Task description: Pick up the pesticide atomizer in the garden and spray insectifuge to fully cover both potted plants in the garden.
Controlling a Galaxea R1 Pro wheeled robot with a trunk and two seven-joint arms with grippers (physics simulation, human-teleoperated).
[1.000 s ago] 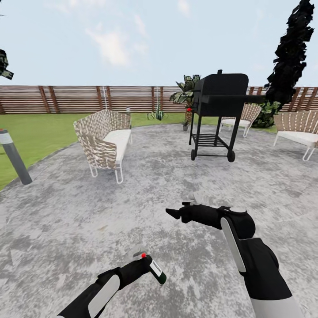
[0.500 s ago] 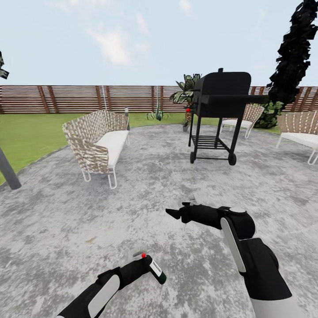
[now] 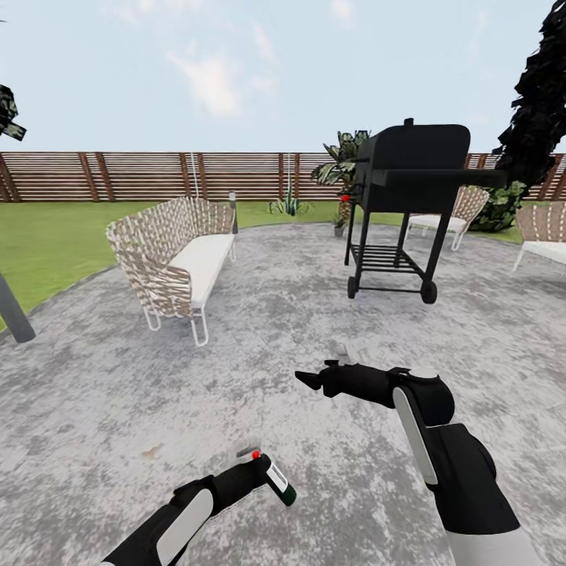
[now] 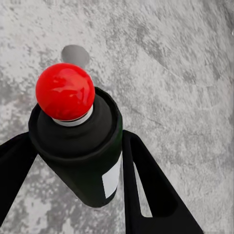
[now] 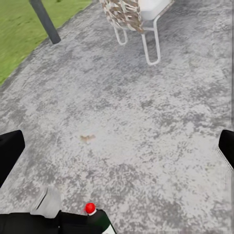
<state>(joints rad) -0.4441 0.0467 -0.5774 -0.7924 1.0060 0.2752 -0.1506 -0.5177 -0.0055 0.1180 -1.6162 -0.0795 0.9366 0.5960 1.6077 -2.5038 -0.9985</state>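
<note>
Low over the mottled grey stone paving, the left gripper is clamping its dark fingers on either side of the small dark green atomizer bottle with the white label band — the left wrist view is showing both fingers pressing the bottle's sides just below its red-knobbed head. The right gripper is hanging empty ahead of the chest; the right wrist view is catching its two fingertips far apart, so it is standing wide. Beyond the woven wicker sofa with the white cushion and the black wheeled barbecue grill, a small leafy plant in a little grey pot is peeping out beside the grill's leg, before the brown slat fence; whether it is one of the two targets is hard to tell from here. Judging by its look, the bottle is light, rigid and smooth-sided, likely to twist in a loose pinch — gripping mid-body on the label band, with the nozzle left free, seems the sound hold
</note>
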